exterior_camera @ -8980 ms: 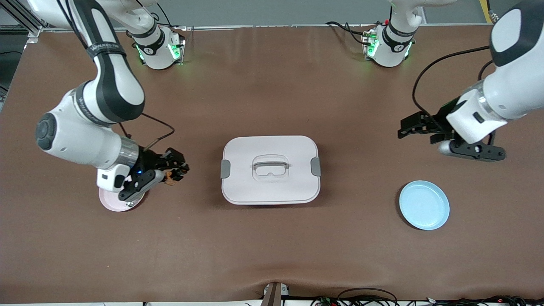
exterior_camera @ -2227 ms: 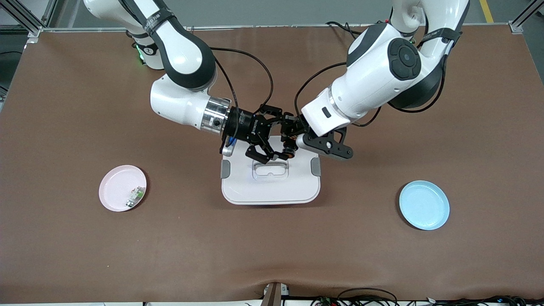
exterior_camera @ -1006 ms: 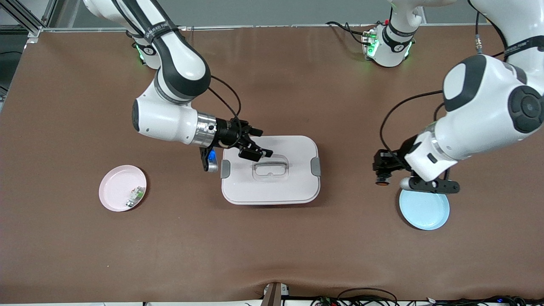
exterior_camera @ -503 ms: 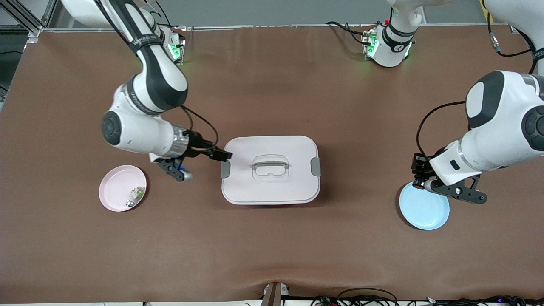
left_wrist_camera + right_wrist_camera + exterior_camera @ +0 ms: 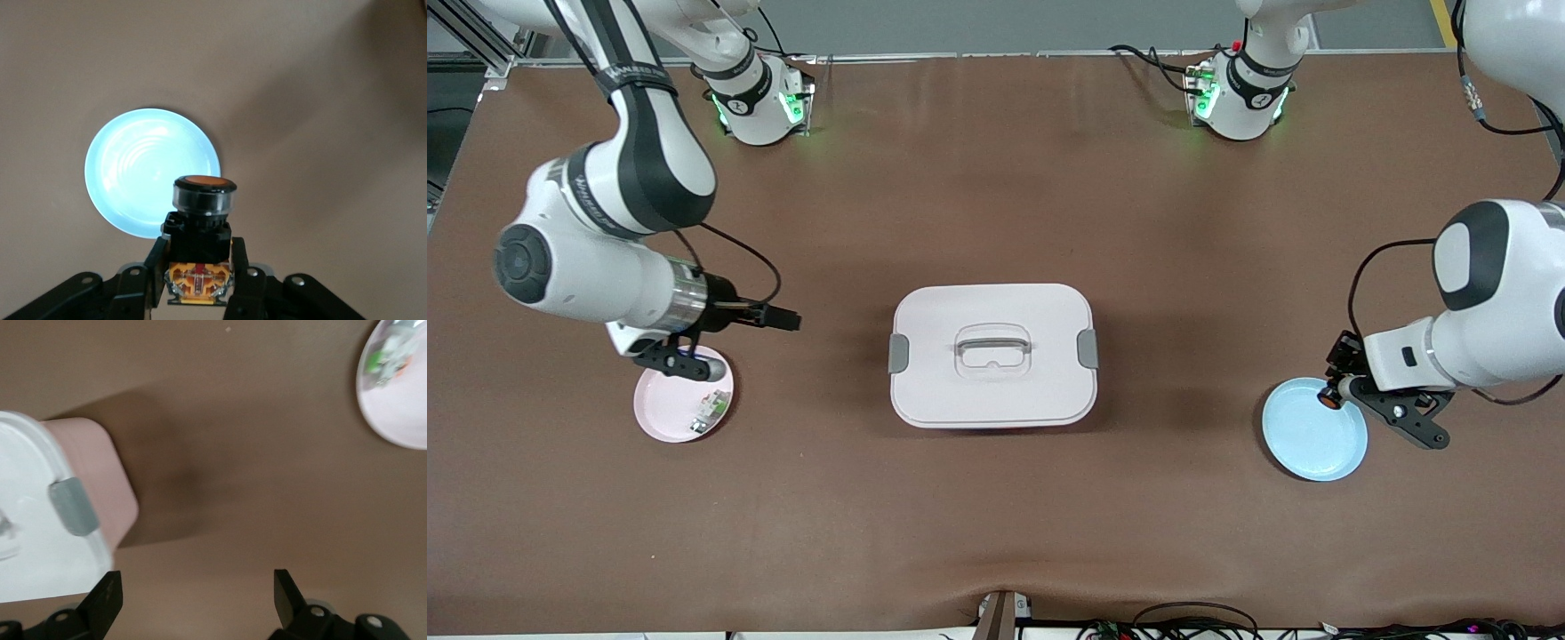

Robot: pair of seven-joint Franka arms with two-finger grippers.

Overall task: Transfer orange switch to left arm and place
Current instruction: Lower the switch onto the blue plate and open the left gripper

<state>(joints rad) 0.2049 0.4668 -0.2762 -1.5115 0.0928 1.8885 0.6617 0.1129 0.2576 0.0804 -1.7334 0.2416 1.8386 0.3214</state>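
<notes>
My left gripper (image 5: 1336, 384) is shut on the orange switch (image 5: 1329, 399), a small black cylinder with a round orange end, and holds it over the rim of the light-blue plate (image 5: 1307, 440). In the left wrist view the switch (image 5: 200, 230) sits between the fingers (image 5: 152, 267) with the plate (image 5: 133, 173) below. My right gripper (image 5: 783, 317) is open and empty over the bare table between the pink plate (image 5: 660, 404) and the white box (image 5: 992, 391). In the right wrist view its fingers (image 5: 107, 597) stand wide apart, with the box (image 5: 40, 520) and the pink plate (image 5: 400, 407) in sight.
The box has grey side latches (image 5: 898, 353) and a grey handle (image 5: 992, 340) and stands at the table's middle. A small white-and-green component (image 5: 710, 411) lies on the pink plate. Both arm bases (image 5: 758, 98) stand along the table edge farthest from the front camera.
My left gripper has carried the switch from above the box to over the blue plate and has come lower. My right gripper has let go, opened and drawn back toward the pink plate.
</notes>
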